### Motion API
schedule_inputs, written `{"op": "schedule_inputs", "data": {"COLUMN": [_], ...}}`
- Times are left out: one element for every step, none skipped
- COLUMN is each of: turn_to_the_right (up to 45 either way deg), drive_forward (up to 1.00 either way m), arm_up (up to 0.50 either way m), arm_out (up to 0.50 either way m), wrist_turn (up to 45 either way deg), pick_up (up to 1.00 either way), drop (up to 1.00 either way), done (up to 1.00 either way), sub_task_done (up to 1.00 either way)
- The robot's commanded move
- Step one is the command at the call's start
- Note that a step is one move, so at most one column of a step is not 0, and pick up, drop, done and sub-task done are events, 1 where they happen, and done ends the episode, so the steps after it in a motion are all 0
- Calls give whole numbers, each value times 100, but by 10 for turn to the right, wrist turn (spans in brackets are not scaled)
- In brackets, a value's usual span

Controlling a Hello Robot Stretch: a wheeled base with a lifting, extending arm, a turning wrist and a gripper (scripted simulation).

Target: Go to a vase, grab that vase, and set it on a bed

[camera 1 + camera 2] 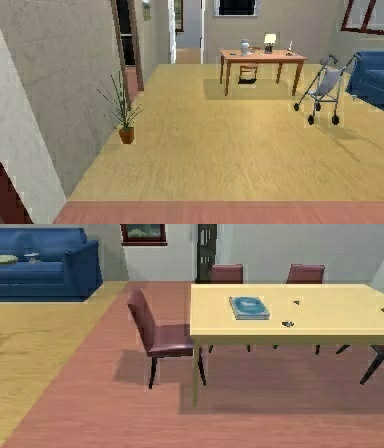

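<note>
1. Gripper: whether it was holding anything could not be told, so the places below are given by view rather than from the gripper.
2. Vase (pixel 245 46): a small pale upright piece that stood on the left part of a wooden desk (pixel 263 60), far across the room in the forward view's upper middle.
3. Lamp (pixel 269 42): stood on the same desk, just beside the vase toward the forward view's right. A thin small item (pixel 291 46) stood nearer the desk's right end.
4. Wooden chair: stood at the desk.
5. Baby stroller (pixel 325 90): stood near the desk's right end, with a blue sofa (pixel 368 75) beyond it at the forward view's right edge.
6. Potted plant (pixel 124 115): stood on the wood floor against the wall at the forward view's left.
7. Dining table (pixel 300 319): pale-topped, at the arm side view's right, and carried a blue book (pixel 248 307).
8. Maroon chair (pixel 160 329): stood at the table's left end, and two more chairs (pixel 226 272) were at its far side.
9. Blue sofa (pixel 45 264): stood at the arm side view's upper left.
</note>
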Motion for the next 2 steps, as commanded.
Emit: {"op": "schedule_inputs", "data": {"turn_to_the_right": [60, 0], "drive_forward": [0, 100], "arm_up": [0, 0], "arm_out": [0, 0], "wrist_turn": [0, 0], "pick_up": [0, 0], "drop": [0, 0], "done": [0, 0], "sub_task_done": [0, 0]}}
